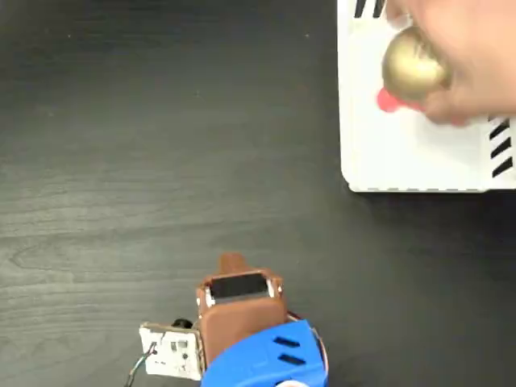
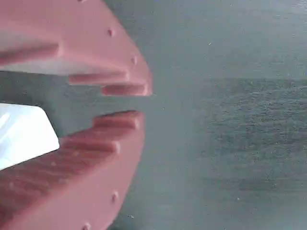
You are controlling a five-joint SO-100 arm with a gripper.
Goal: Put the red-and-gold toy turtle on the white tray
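Observation:
The red-and-gold toy turtle (image 1: 413, 68) is over the white tray (image 1: 403, 161) at the top right of the fixed view. A person's hand (image 1: 476, 56) covers its right side; the gold shell and a bit of red at its lower left show. Whether it rests on the tray I cannot tell. My gripper (image 1: 232, 261) sits folded back at the bottom centre, far from the tray. In the wrist view its red-brown fingers (image 2: 120, 139) are nearly together, and the gripper (image 2: 141, 103) holds nothing over the dark table. Turtle and tray are out of the wrist view.
The dark wood-grain table (image 1: 161, 145) stretches between my arm and the tray. A blue arm housing (image 1: 270, 359) and a small white circuit board (image 1: 171, 351) sit at the bottom edge. The tray's black stripes (image 1: 500, 149) show at its right side.

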